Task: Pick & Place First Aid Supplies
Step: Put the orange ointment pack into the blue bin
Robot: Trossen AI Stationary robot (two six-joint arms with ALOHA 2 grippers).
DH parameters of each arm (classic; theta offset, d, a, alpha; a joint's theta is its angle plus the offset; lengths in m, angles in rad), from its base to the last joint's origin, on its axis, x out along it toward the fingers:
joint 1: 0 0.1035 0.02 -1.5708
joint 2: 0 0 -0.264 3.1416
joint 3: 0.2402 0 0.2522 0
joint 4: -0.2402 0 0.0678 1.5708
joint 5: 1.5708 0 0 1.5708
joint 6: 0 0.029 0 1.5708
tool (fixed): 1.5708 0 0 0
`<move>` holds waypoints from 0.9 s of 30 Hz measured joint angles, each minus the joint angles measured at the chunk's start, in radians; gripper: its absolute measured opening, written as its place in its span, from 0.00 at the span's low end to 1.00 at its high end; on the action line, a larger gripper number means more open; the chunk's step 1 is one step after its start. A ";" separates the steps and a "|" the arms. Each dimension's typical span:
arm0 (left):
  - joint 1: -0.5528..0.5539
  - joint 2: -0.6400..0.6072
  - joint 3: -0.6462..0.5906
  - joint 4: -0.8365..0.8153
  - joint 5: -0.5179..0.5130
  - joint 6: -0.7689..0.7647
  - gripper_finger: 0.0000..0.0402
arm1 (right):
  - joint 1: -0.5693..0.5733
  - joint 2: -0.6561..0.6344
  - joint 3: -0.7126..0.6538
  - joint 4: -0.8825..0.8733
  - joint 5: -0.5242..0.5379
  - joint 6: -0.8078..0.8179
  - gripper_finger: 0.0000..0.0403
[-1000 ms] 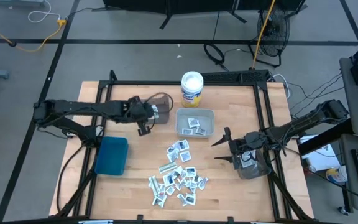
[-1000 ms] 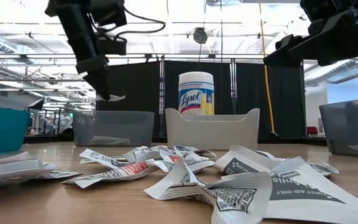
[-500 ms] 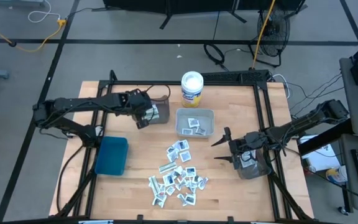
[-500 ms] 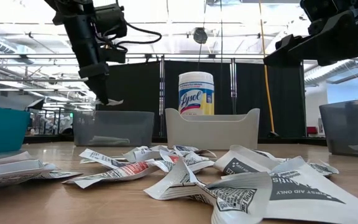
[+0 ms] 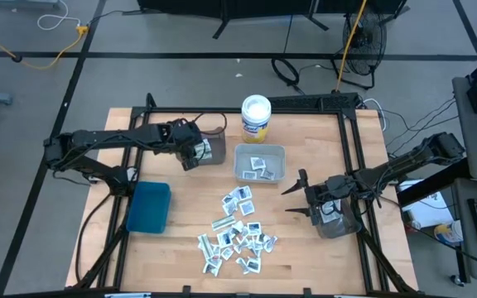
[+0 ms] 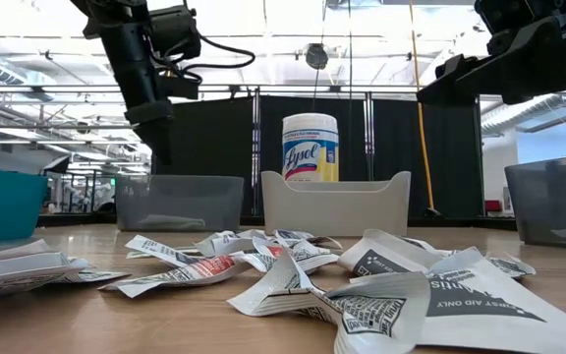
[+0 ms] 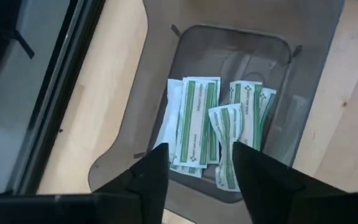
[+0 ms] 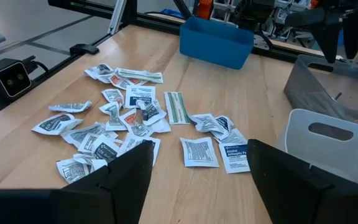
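Left gripper (image 7: 194,171): jaws parted, nothing between them, poised directly above the smoky clear bin (image 7: 303,124) at the rear left of the surface (image 5: 180,240). Green-striped packets (image 7: 194,121) lying loose in that bin just below the jaws, several overlapping, one curled across the others.

Right gripper (image 5: 295,199): jaws spread wide, empty, hovering near the right edge of the surface beside a second grey bin (image 5: 338,222), facing the heap.

First aid supplies (image 5: 237,232): main scatter of small white packets with blue, red and green print, spread on the bare surface toward the front centre, well apart from both grippers; two long green-striped strips (image 8: 176,106) at the edge of the heap.

Containers:
- white bin (image 5: 259,163), rear centre: a few white packets inside
- smoky clear bin: green-striped packets only
- second grey bin: white packets inside
- blue bin (image 5: 149,207), front left: nothing visible inside
- white round tub (image 5: 256,116), behind the white bin, upright

Risks, as judged: a descent of the left jaws could snag the curled packet and lift it back out; overlapped packets in the heap likely to come up in pairs; thin flat packets prone to slipping from a shallow pinch
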 joint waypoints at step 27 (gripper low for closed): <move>-0.801 -0.011 0.001 0.463 0.136 -0.325 0.31 | 0.000 0.000 0.000 0.054 0.000 0.025 0.63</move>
